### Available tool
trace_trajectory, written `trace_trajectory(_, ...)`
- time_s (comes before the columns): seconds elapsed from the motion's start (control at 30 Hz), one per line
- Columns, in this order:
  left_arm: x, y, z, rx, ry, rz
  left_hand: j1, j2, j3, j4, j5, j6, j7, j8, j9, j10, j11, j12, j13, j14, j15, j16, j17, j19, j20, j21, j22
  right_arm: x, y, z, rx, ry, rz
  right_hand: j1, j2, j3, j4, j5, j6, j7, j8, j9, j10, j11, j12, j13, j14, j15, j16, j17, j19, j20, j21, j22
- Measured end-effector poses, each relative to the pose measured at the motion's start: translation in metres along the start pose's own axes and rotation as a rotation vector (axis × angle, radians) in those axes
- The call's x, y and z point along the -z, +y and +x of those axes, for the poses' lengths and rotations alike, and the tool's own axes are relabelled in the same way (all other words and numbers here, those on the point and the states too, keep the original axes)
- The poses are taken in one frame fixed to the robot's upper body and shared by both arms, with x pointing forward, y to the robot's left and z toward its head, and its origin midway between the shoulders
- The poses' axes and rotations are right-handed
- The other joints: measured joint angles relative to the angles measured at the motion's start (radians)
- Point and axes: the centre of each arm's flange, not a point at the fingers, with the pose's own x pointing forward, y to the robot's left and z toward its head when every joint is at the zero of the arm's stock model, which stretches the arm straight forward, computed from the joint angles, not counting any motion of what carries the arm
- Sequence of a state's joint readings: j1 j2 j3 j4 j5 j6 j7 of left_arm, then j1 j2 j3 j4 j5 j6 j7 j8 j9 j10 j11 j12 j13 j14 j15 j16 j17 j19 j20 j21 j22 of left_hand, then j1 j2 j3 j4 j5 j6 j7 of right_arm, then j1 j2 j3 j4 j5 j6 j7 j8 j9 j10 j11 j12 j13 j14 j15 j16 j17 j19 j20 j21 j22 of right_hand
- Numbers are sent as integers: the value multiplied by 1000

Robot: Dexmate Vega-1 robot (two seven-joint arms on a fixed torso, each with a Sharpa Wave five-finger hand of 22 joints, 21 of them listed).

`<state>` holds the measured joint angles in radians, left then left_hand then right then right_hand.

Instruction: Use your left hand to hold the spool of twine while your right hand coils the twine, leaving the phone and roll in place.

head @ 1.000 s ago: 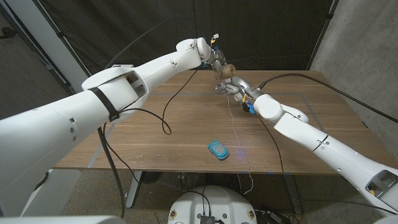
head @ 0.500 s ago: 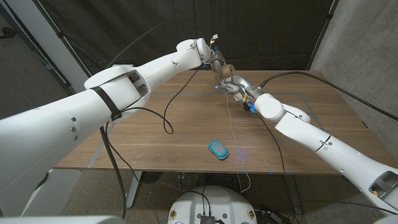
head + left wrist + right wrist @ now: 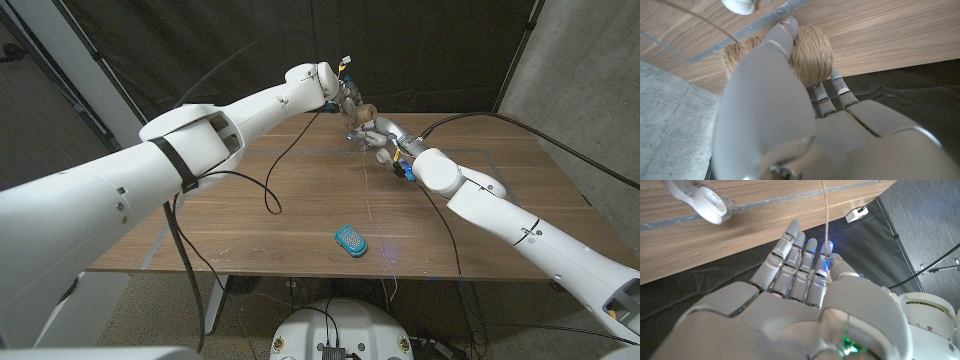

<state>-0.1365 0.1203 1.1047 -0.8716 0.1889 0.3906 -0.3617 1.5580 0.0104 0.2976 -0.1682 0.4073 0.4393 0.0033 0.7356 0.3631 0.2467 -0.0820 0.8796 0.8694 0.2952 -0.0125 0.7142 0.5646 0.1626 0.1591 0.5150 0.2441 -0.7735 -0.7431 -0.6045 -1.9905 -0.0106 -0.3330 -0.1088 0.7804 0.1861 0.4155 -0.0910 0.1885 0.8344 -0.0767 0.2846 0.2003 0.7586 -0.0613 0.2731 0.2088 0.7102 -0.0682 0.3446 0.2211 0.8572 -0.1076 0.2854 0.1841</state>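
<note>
Your left hand [image 3: 347,100] grips the spool of twine [image 3: 363,113], lifted above the far part of the table [image 3: 300,200]; in the left wrist view the fingers [image 3: 785,35] wrap across the wound ball [image 3: 812,52]. Your right hand [image 3: 376,137] sits just beside the spool, on its near side, and the loose twine [image 3: 372,210] drops from there, past the blue phone [image 3: 351,240] and over the table's near edge. In the right wrist view the strand [image 3: 825,215] meets the fingertips [image 3: 826,250]; it looks pinched, though I cannot tell for sure.

Expect the spool to be light and slightly soft, rough enough not to slip. Hold it around the wound middle, not squeezing hard. The strand is thin, limp and springless, so take it close to the spool and keep mild tension.
</note>
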Motion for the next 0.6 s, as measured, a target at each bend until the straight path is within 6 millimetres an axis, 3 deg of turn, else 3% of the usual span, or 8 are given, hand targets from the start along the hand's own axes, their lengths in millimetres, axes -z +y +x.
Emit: trace_trajectory(0.6, -1, -2, 3, 6, 3, 12, 0, 0, 0, 0, 11, 5, -5, 0, 0, 0, 0, 1, 4, 0, 0, 0, 0, 0, 0, 8, 0, -11, -8, -12, 17, -45, 17, 0, 0, 8, 0, 0, 22, 0, 0, 0, 22, 11, 0, 0, 17, -3, 0, 9, 11, -3, 8, 0)
